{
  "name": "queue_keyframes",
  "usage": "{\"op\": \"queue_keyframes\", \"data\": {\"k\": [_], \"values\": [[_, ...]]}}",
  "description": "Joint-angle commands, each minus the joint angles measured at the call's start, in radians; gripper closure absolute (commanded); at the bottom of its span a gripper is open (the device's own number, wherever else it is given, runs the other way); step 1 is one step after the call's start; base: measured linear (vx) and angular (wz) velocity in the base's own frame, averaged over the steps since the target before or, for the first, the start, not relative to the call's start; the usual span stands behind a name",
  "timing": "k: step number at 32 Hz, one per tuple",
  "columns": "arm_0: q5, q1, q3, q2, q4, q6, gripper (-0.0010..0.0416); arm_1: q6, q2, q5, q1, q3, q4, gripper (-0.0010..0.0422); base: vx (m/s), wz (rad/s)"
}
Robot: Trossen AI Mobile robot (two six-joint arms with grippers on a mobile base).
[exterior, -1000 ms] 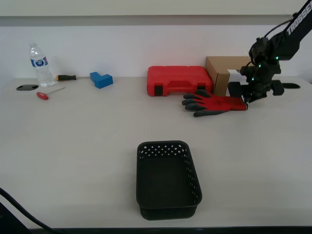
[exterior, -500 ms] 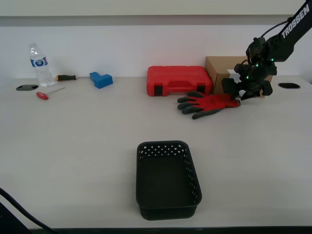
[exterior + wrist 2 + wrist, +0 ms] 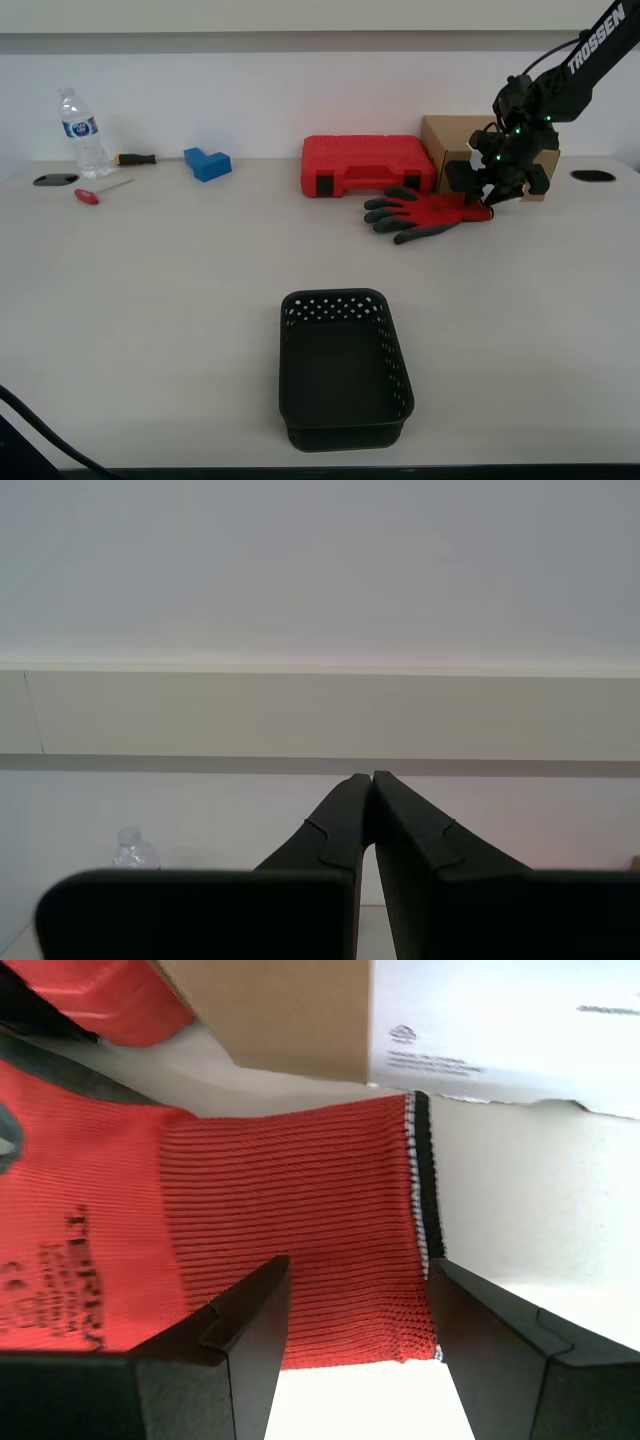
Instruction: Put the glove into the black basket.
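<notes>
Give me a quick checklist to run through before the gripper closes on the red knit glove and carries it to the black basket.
1. My first gripper open: ok, jaws apart.
2. Red knit glove with a black-edged cuff between the jaws: ok, one finger over the red knit, the other just past the cuff edge.
3. Cardboard box clear of the grasp: cannot tell, it stands close behind the cuff.
4. Small black perforated plastic basket ready: ok, upright and nothing seen inside.
5. Table between glove and basket: ok, nothing in the way.
6. My second gripper out of the way: ok, shut, facing the wall.
</notes>
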Motion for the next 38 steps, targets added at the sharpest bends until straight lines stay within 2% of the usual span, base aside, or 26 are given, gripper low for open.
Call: {"op": "queue_keyframes", "data": {"k": [1,6,12,15,18,20,23,30,34,36,38], "values": [[0.047,0.002,0.000,0.002,0.000,-0.002,0.0217,0.000,0.000,-0.001,0.000,0.001,0.006,0.0412,0.000,0.000],[0.049,0.002,0.005,0.026,0.010,-0.002,0.0217,0.000,0.000,-0.001,0.000,0.001,0.006,0.0412,0.000,0.000],[0.031,0.004,0.029,0.068,0.012,0.012,0.0223,0.000,0.000,-0.001,0.000,0.000,0.005,0.0412,0.000,0.000],[0.029,0.005,0.035,0.064,0.019,0.009,0.0285,0.000,0.000,-0.001,0.000,0.001,0.005,0.0412,0.000,0.000],[0.014,0.005,0.035,0.064,0.019,0.008,0.0378,0.000,0.000,-0.001,0.000,0.001,0.005,0.0412,0.000,0.000],[0.004,0.005,0.036,0.064,0.018,0.007,0.0408,0.000,0.000,-0.001,0.000,0.001,0.005,0.0412,0.000,0.000],[-0.034,0.004,0.043,0.042,-0.020,0.008,0.0407,0.000,0.000,-0.001,0.000,0.001,0.005,0.0412,0.000,0.000],[-0.043,0.005,0.041,-0.097,-0.103,-0.013,0.0407,0.000,0.000,-0.001,0.000,0.000,0.001,0.0412,0.000,0.000],[-0.071,0.008,0.020,-0.201,-0.143,-0.031,0.0407,0.000,0.000,-0.001,0.000,0.000,-0.002,0.0412,0.000,0.000],[-0.090,0.015,0.001,-0.261,-0.169,-0.036,0.0407,0.000,0.000,-0.001,0.000,0.000,-0.003,0.0412,0.000,0.000],[-0.093,0.043,-0.099,-0.394,-0.170,-0.037,0.0407,0.000,0.000,-0.001,0.000,0.000,-0.006,0.0412,0.000,0.000]]}}
